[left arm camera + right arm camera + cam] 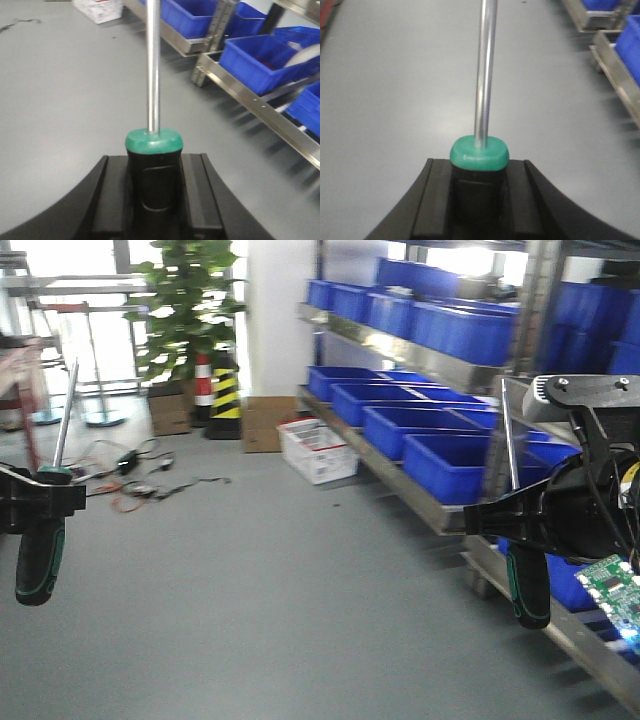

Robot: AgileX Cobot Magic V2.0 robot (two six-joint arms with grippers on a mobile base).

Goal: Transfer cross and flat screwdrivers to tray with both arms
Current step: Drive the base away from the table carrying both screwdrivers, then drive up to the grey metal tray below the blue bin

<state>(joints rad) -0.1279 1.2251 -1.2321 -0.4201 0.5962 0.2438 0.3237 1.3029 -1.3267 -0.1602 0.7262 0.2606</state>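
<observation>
Left gripper clamps screwdriver, right gripper another screwdriver

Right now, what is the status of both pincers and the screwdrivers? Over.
Left pincer shut on left screwdriver; right pincer shut on right screwdriver. Shafts point up. Tray not in view.

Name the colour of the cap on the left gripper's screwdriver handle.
Green cap, clearest in the left wrist view.
</observation>
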